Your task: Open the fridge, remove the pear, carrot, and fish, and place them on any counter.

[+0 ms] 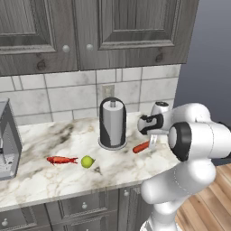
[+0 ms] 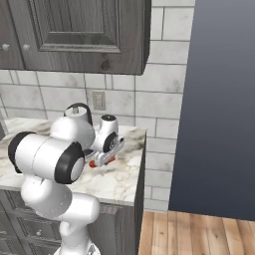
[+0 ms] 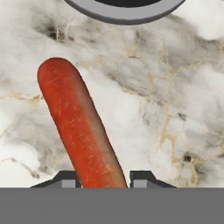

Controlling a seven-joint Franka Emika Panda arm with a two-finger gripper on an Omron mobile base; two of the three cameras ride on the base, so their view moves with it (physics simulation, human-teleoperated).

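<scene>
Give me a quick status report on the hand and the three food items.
Hand low over the counter, fingers either side of the carrot. Carrot lies flat on the marble. Fish and pear already down. Paper towel holder just left of the carrot.

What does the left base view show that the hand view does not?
Left base view alone: the fish and the pear lying on the counter, the whole paper-towel holder, the wall cabinets. Hand view alone: the fingertips standing either side of the carrot's end. Both: the carrot on the marble beside the holder's base.
</scene>
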